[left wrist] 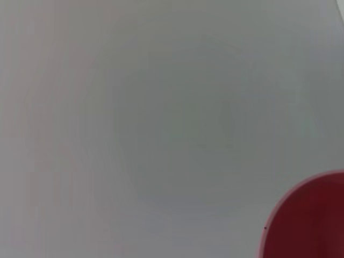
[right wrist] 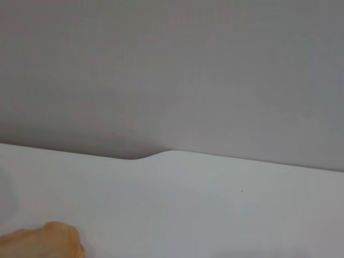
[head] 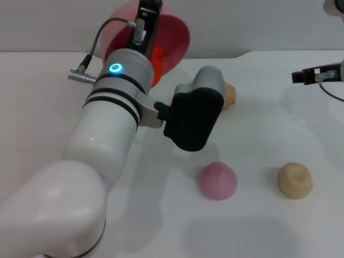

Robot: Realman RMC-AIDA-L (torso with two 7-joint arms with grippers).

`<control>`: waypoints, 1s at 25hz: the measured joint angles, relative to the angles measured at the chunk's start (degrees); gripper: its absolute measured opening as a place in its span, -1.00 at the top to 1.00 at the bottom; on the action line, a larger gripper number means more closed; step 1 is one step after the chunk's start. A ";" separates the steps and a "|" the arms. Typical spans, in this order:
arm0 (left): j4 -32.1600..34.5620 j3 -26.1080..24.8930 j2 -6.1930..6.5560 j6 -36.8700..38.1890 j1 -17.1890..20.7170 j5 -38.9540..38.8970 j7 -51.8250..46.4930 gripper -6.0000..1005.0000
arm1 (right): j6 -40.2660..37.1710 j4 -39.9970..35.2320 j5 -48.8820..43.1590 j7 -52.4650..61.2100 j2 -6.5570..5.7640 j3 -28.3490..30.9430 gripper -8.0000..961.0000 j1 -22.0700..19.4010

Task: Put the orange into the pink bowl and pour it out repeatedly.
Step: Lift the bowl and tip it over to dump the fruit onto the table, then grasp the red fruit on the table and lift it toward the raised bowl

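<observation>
The pink bowl (head: 174, 33) is lifted at the back of the table and tipped on its side, its opening facing forward. My left gripper (head: 149, 15) holds it at the rim, shut on it. The orange (head: 158, 60) shows as a bright red-orange patch at the bowl's lower lip, mostly hidden behind my left wrist. In the left wrist view only a curved piece of the pink bowl (left wrist: 309, 223) appears against a plain grey surface. My right gripper (head: 304, 76) hangs at the far right, away from the bowl.
On the white table (head: 269, 134) lie a small pink dome-shaped lump (head: 218, 181), a beige round lump (head: 294, 180), and another beige lump (head: 230, 95) behind my left wrist camera, also seen as the beige lump (right wrist: 43, 243) in the right wrist view.
</observation>
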 joint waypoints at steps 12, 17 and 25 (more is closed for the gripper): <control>-2.80 3.07 -0.16 -1.04 0.27 6.84 -0.30 0.89 | 0.00 0.54 -0.22 -0.01 0.00 -0.36 -0.51 0.25; -1.49 1.54 -0.23 -2.01 -0.13 6.02 -8.16 0.89 | 0.01 0.56 -0.26 -0.01 0.00 -0.42 -0.51 0.34; 8.63 -14.69 -0.04 -12.20 -5.57 -26.69 -19.52 0.89 | 0.04 0.79 0.04 -0.03 0.00 -0.89 -0.51 0.65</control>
